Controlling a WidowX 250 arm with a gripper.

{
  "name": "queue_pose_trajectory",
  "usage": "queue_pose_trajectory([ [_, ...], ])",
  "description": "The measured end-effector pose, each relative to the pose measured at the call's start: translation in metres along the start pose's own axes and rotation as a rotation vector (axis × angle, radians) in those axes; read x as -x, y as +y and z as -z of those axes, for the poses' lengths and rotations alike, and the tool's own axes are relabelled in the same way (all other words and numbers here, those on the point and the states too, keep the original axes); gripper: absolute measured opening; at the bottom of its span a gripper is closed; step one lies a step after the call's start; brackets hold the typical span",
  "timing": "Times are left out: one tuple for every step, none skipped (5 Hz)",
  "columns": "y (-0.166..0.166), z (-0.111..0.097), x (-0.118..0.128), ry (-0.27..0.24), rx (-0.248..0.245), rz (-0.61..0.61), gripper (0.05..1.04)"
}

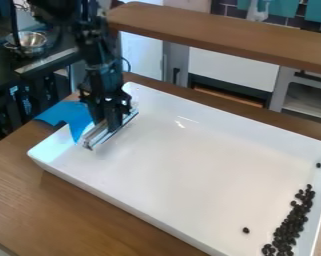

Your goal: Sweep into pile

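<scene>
The gripper (pixel 110 119) hangs over the left end of a white tray (pixel 183 165), shut on a long silver bar-like tool (pixel 109 131). The tool lies at a slant, low by the tray floor; whether it touches the floor I cannot tell. Small dark round pieces (pixel 293 220) are gathered in a long band along the tray's right wall, far from the gripper. One loose piece (pixel 245 230) rests left of that band, and another (pixel 318 165) sits apart near the right wall, farther back.
A blue sheet-like thing (pixel 68 116) hangs over the tray's left rim beside the tool. The tray stands on a brown wooden table (pixel 76 210). A raised wooden shelf (pixel 216 35) crosses behind it, and a metal bowl (pixel 28 41) is at the upper left.
</scene>
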State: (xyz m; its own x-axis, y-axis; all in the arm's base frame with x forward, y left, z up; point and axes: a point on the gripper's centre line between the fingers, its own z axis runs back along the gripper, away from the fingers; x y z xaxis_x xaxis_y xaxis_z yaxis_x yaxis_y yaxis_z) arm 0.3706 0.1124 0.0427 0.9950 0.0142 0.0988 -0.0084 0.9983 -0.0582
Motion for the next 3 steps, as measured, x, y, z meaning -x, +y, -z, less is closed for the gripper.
queue_pose_trajectory([
  [0.004, 0.013, 0.006, 0.058, -0.022, -0.065, 0.417],
  [0.004, 0.006, 0.002, 0.062, -0.023, -0.097, 0.767],
  [-0.003, -0.027, 0.004, 0.007, -0.084, -0.118, 0.98],
])
